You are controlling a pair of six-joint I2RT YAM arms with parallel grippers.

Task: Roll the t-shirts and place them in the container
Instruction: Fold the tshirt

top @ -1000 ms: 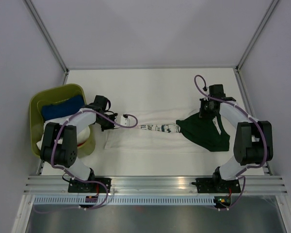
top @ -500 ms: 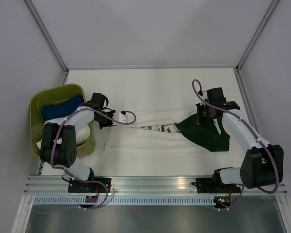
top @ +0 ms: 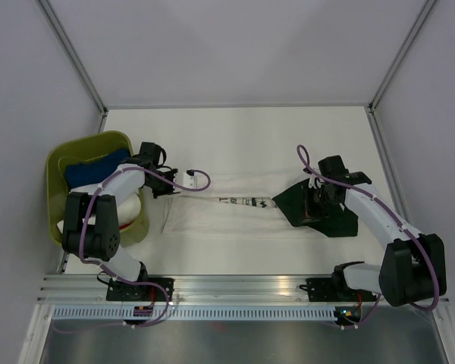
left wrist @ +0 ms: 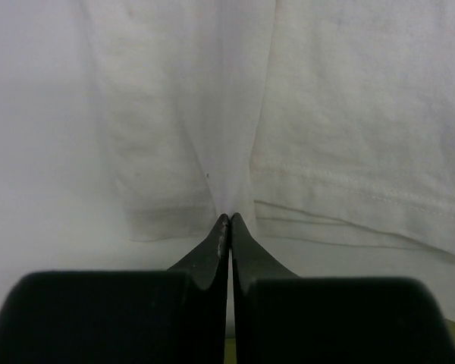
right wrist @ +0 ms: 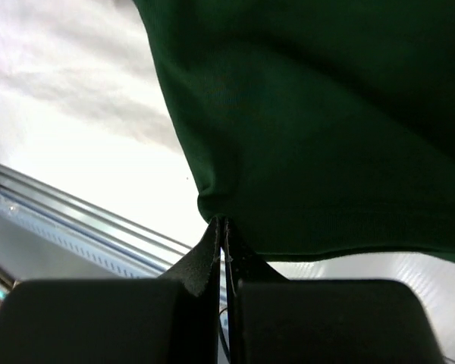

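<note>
While in tight pinches, two t-shirts: white t-shirt [top: 236,202], left end effector [left wrist: 228,221]; green t-shirt [top: 294,205], right end effector [right wrist: 221,222].

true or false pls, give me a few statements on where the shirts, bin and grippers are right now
1. The left gripper is shut on the white t-shirt. True.
2. The right gripper hangs open over bare table. False: it is shut on an edge of the dark green t-shirt.
3. A yellow-green bin at the table's left side holds a blue cloth. True.
4. The dark green t-shirt lies inside the bin. False: it lies out on the table, on the right side.
5. Black print shows on the white t-shirt in the top view. True.
</note>
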